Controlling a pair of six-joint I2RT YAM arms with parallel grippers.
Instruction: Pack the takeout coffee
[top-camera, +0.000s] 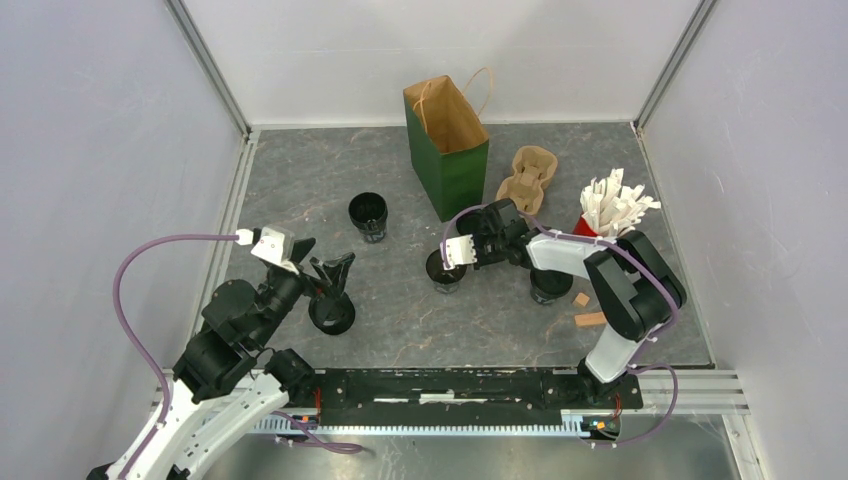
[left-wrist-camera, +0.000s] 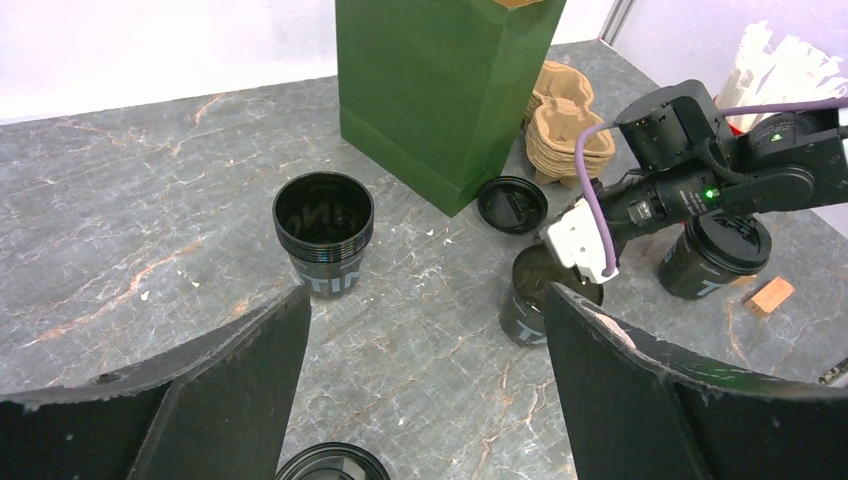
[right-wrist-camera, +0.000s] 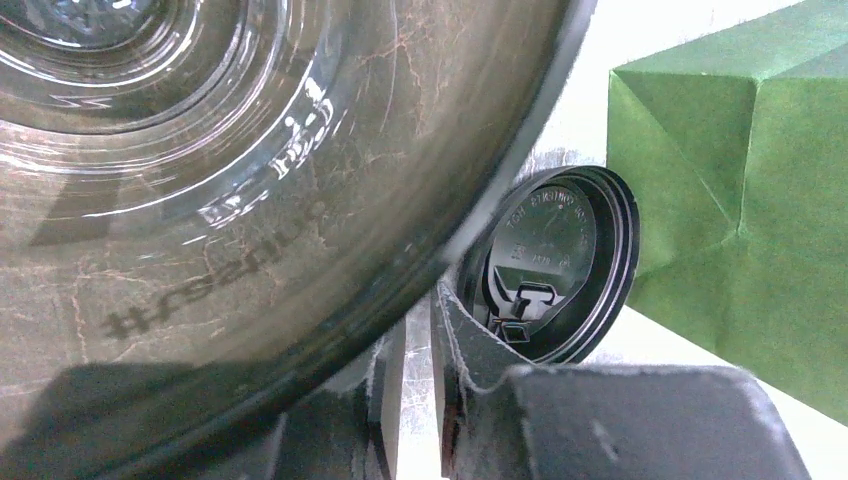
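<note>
Grey-marbled tabletop (top-camera: 420, 335), white walls (top-camera: 450, 40); left end effector (top-camera: 327, 262) gapes empty, right end effector (right-wrist-camera: 418, 318) unclear.

Left wrist view: the bag (left-wrist-camera: 440, 90) is cut off at 12 o'clock. A lid (left-wrist-camera: 330, 463) at 6 o'clock is cut off too.

Right wrist view: an open cup (right-wrist-camera: 250, 150) fills 10 o'clock, blurred and cropped. The lid (right-wrist-camera: 555, 250) is partly behind the right jaws. Whether they pinch that cup's rim cannot be determined.

Top view: the right arm (top-camera: 620, 285) covers most of the red cup (top-camera: 583, 228) and part of a lidded cup (top-camera: 549, 289).
</note>
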